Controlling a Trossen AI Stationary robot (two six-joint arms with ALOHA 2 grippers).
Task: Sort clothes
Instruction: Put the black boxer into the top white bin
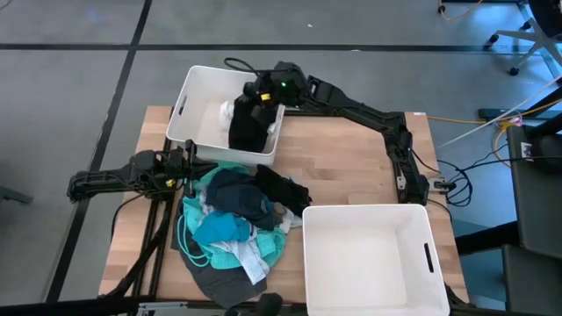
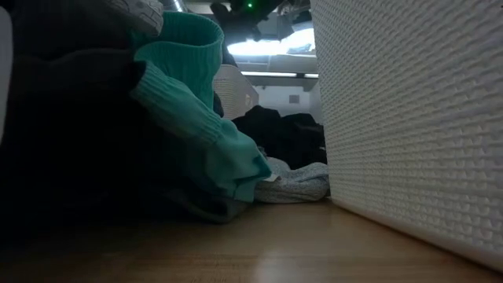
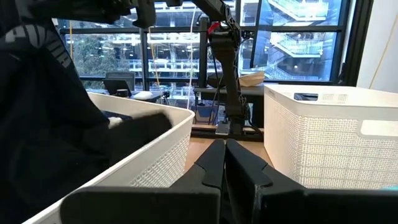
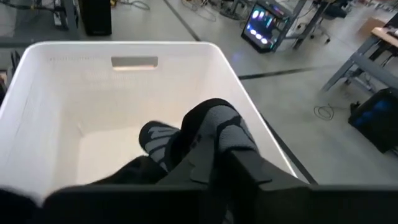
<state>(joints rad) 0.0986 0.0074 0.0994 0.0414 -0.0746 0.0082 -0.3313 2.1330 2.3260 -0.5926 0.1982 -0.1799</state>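
While the right gripper (image 1: pixel 248 112), fingers clamped on a black garment (image 1: pixel 245 130), hangs over the upper-left white bin (image 1: pixel 186 95) for dropping, the left gripper (image 1: pixel 189 164), fingers together, waits beside the clothes pile (image 1: pixel 230 219).

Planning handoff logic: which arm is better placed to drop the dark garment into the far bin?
Right. The right gripper holds the dark garment above the far bin; the left gripper sits shut beside the pile.
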